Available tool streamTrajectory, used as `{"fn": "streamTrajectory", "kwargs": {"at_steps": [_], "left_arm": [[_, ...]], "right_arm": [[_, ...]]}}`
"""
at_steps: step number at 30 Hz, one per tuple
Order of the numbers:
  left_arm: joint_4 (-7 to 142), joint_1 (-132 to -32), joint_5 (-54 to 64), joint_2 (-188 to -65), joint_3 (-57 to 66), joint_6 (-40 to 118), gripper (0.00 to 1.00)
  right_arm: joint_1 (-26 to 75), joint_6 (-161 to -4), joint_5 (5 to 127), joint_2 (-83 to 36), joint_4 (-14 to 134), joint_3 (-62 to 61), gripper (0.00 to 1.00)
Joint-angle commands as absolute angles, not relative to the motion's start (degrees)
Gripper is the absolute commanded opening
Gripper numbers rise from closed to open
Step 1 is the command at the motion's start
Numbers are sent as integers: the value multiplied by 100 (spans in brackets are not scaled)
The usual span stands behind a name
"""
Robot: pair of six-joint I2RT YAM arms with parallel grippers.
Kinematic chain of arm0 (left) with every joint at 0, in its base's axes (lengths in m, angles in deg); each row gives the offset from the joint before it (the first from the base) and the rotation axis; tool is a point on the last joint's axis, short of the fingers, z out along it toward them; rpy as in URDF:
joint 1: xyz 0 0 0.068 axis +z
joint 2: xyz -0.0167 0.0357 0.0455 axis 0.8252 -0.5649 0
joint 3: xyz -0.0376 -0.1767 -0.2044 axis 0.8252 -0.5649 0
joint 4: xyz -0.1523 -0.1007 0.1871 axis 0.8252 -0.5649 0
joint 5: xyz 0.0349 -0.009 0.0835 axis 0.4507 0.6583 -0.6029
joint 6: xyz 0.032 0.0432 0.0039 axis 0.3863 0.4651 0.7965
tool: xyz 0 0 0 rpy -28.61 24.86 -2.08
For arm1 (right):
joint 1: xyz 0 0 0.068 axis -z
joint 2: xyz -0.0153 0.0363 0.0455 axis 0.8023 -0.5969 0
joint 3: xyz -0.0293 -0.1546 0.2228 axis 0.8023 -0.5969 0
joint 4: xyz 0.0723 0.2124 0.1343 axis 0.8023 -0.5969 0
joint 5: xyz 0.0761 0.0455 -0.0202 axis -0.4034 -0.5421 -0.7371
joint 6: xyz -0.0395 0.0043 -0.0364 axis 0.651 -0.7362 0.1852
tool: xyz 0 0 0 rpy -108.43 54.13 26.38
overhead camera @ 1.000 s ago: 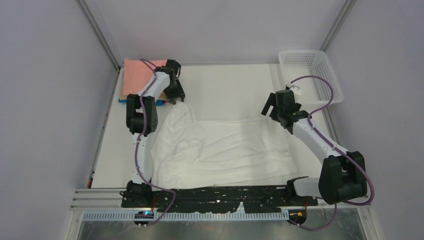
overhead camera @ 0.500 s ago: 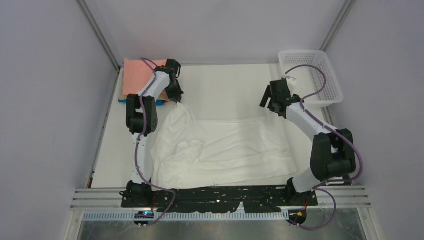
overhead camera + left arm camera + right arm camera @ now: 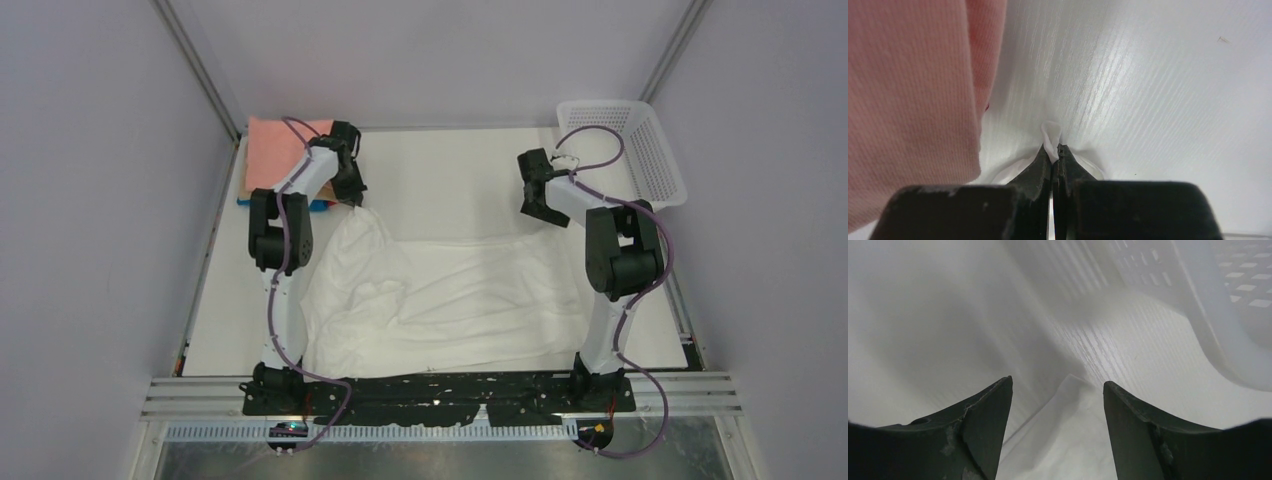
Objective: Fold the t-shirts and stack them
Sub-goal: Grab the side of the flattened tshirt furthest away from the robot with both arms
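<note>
A white t-shirt (image 3: 440,295) lies spread and rumpled on the table's middle. My left gripper (image 3: 352,200) is shut on its far left corner, seen pinched between the jaws in the left wrist view (image 3: 1052,137). A salmon-pink folded shirt (image 3: 277,150) tops a stack at the far left, with a blue one (image 3: 248,201) showing under it; the pink one fills the left of the left wrist view (image 3: 908,100). My right gripper (image 3: 534,206) is open just above the shirt's far right corner (image 3: 1073,405), with nothing between the jaws.
A white mesh basket (image 3: 625,150) stands at the far right corner, close to my right gripper; its wall shows in the right wrist view (image 3: 1208,315). The table's white surface (image 3: 440,180) stretches between the two grippers.
My right arm has come down, bringing its open gripper to the shirt's far right corner. The left gripper has stayed put, holding its corner.
</note>
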State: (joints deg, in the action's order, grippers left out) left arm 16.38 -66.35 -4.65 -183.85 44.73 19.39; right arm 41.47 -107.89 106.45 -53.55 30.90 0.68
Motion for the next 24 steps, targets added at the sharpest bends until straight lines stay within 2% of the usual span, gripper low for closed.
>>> {"fn": "streamTrajectory", "kwargs": {"at_steps": [1, 6, 7, 10, 13, 14, 16, 24], "left_arm": [[1880, -6607, -359, -17961, 4428, 2059, 0], [2031, -6611, -343, -17772, 4179, 2105, 0], [2128, -6607, -347, -17705, 4056, 2116, 0], [2431, -6607, -68, -17449, 3695, 2155, 0], [2688, -6607, -49, -17180, 3362, 2175, 0], [2727, -6607, -52, -17088, 3262, 2172, 0], [2798, -6608, -9, -16916, 3045, 2194, 0], [3306, -6654, 33, -15950, 1854, 2100, 0]], "right_arm": [[4166, -11158, 11078, -5560, 2760, 404, 69], [4162, -11207, 11252, -5611, 2748, 405, 52], [4165, -11213, 11255, -5609, 2750, 403, 44], [4166, -11190, 11257, -5615, 2842, 393, 28], [4166, -11088, 11176, -5604, 2918, 436, 18], [4166, -11059, 11126, -5573, 2947, 440, 11], [4160, -11001, 11060, -5486, 2981, 414, 6], [4112, -10867, 10839, -4698, 3219, -156, 6]]}}
